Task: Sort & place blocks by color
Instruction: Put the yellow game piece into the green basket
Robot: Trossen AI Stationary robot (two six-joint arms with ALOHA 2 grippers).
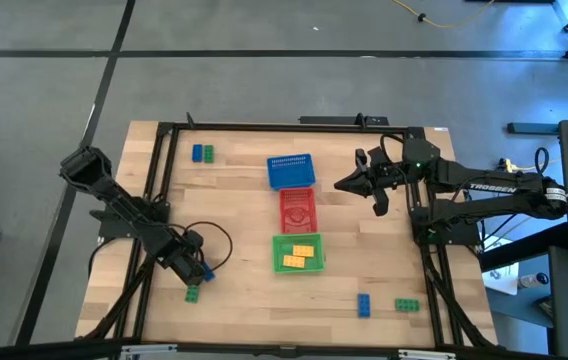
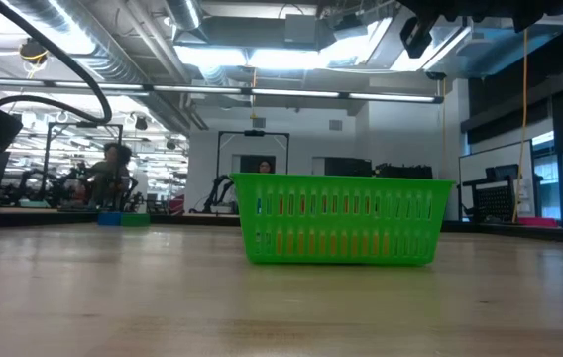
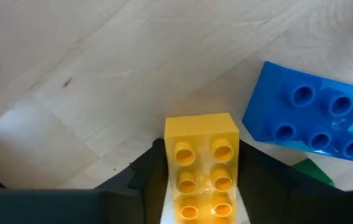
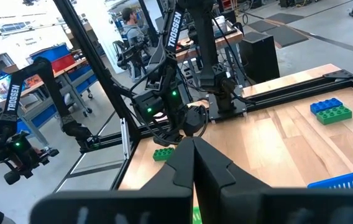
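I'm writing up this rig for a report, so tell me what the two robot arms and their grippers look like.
Both arms are dark, nearly black, built of jointed tube-like segments. The right arm carries white TROSSEN lettering and a small green light near its wrist. A black cable loops beside the left arm. The right gripper has two dark, flat, tapering fingers; the left gripper has dark fingers too.

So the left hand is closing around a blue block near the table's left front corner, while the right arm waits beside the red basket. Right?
Not quite. The block between the left hand's fingers is yellow, as the left wrist view shows; a blue block only lies beside it. The rest holds: in the high view the right hand waits, shut, beside the red basket.
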